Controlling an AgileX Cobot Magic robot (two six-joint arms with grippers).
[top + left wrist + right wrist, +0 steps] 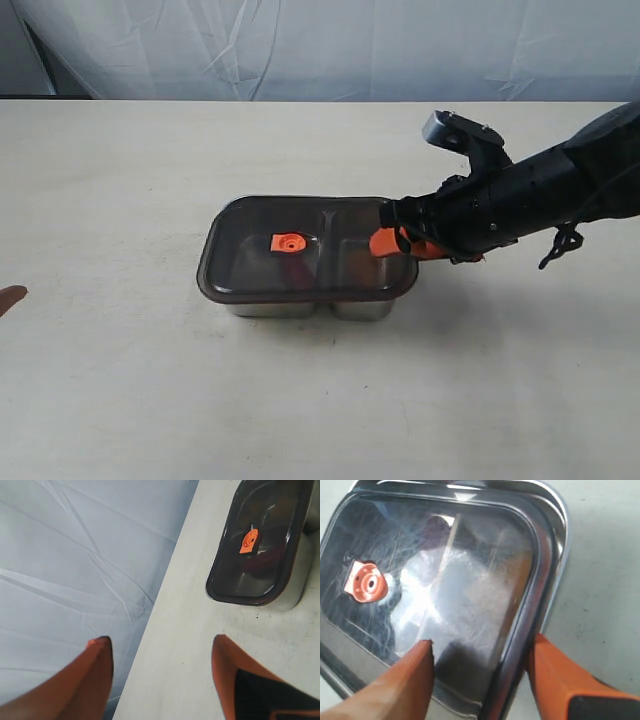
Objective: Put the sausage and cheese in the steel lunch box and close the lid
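Note:
The dark translucent lid [250,258] lies on top of the steel lunch box [270,309], its orange valve tab [289,243] facing up. My right gripper [388,230] is open at the lid's right end. One finger hangs over the lid [470,570] and the other stands outside the rim, against the box's edge [555,520]. My left gripper [161,638] is open and empty at the table's left edge, well away from the box [295,587]. A dim reddish shape [256,562] shows through the lid [270,510]. I cannot make out the cheese.
The box stands on a pale tabletop [150,400]. A wrinkled white backdrop [320,45] runs behind the table's far edge. Only an orange fingertip of my left gripper [10,297] shows in the exterior view, at the far left.

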